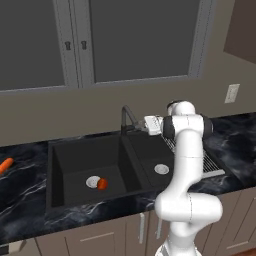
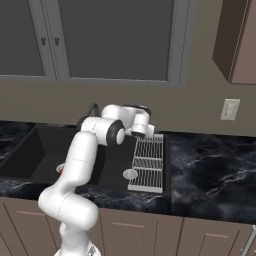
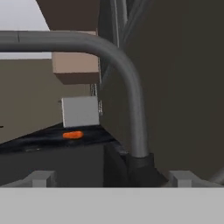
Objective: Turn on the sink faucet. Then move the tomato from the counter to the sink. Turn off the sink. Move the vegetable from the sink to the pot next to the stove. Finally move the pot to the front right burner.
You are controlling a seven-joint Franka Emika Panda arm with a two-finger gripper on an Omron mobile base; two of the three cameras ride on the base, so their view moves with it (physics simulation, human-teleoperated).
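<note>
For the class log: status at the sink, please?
Gripper open, fingers empty, at the faucet. Tomato in the left sink basin by the drain. Nothing in the way.

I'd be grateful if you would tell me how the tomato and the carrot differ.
The tomato is small and round; the carrot is long and thin. The tomato lies in the sink by a silver drain; the carrot lies on the counter. Both are orange-red.

Tomato [image 1: 102,184]: small, round, red-orange, on floor of sink's [image 1: 75,150] left basin, touching the silver drain. Sink: matte black, double-basin, set in black veined counter [image 1: 25,197]. Faucet [image 1: 127,116]: dark gooseneck, upright behind divider.
</note>
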